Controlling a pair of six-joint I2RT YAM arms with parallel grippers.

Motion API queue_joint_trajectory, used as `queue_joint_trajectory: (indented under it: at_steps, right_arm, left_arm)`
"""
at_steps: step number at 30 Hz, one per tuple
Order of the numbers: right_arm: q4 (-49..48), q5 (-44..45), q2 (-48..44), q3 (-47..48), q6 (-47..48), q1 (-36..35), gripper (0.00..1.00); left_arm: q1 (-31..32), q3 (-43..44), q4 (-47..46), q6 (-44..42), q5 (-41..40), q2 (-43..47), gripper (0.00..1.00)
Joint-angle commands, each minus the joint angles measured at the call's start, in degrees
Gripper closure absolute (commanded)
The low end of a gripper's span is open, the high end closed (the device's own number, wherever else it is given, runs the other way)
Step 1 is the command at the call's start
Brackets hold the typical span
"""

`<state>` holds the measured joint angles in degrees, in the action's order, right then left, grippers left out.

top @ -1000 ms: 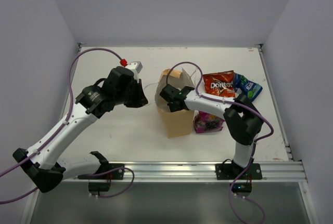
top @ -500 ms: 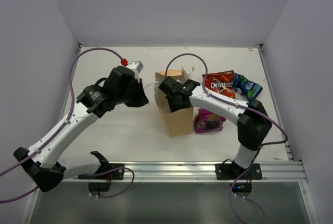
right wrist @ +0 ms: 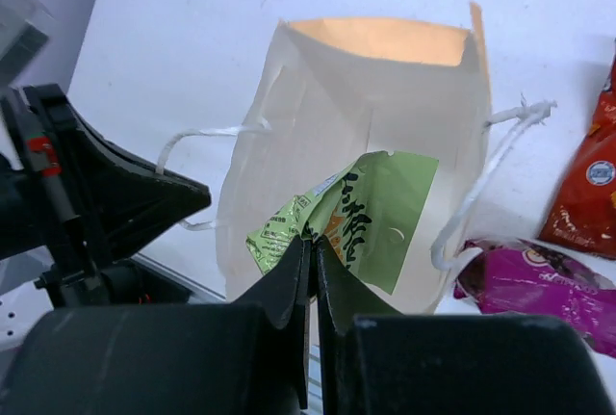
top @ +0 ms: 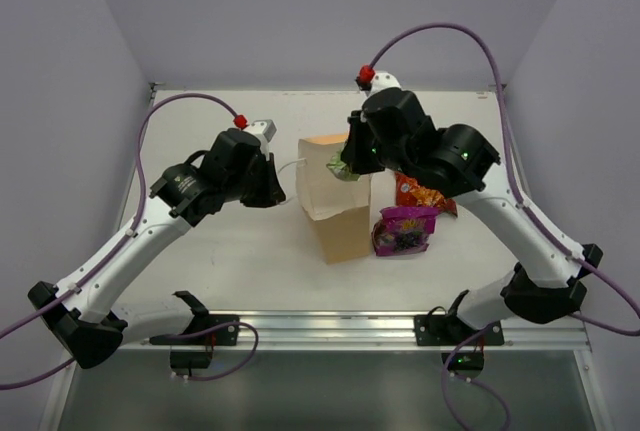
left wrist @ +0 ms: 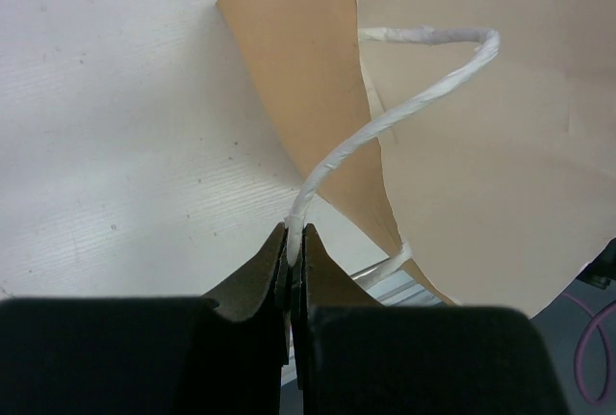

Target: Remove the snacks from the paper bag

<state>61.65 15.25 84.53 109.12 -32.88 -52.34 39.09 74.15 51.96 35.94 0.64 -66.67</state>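
The tan paper bag (top: pixel 338 213) stands upright in the middle of the table, its mouth open (right wrist: pixel 383 41). My left gripper (left wrist: pixel 295 234) is shut on one white cord handle (left wrist: pixel 385 124) at the bag's left side. Above the bag's mouth my right gripper (right wrist: pixel 313 245) is shut on a green snack packet (right wrist: pixel 377 205), which hangs just over the opening (top: pixel 346 169). A purple packet (top: pixel 404 228) lies on the table right of the bag. Behind it the red-orange Doritos bag (top: pixel 420 194) is partly covered by my right arm. The blue snack is hidden.
The bag's other white handle (right wrist: pixel 474 198) hangs loose on its right side. The table's metal front rail (top: pixel 330 327) carries both arm bases. Purple cables (top: pixel 440 31) arc over the arms. Walls close the table at left, right and back.
My right arm has risen out of the bag's mouth, drawing the green packet up with it. The left gripper has kept its hold on the handle.
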Motion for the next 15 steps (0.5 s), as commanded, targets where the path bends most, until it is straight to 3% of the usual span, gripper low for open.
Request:
queue_joint_trajectory:
  at_steps: [1,10,15]
  right_arm:
    - [1.6,5.9,-2.1,5.3,2.6,1.9,1.00]
    - [-2.1,6.3,-11.0,6.3,5.6,16.9,1.00]
    - [-1.9,6.3,-15.1,-3.9,4.1,25.5,1.00]
  left_arm:
    - [0.1,1.3,-0.2,-0.2,0.0,0.5,1.00]
    - [0.2,3.6,1.5,0.0,-0.3,0.2,1.00]
    - [0.1,5.8,2.9,-0.1,-0.1,-0.5,1.00]
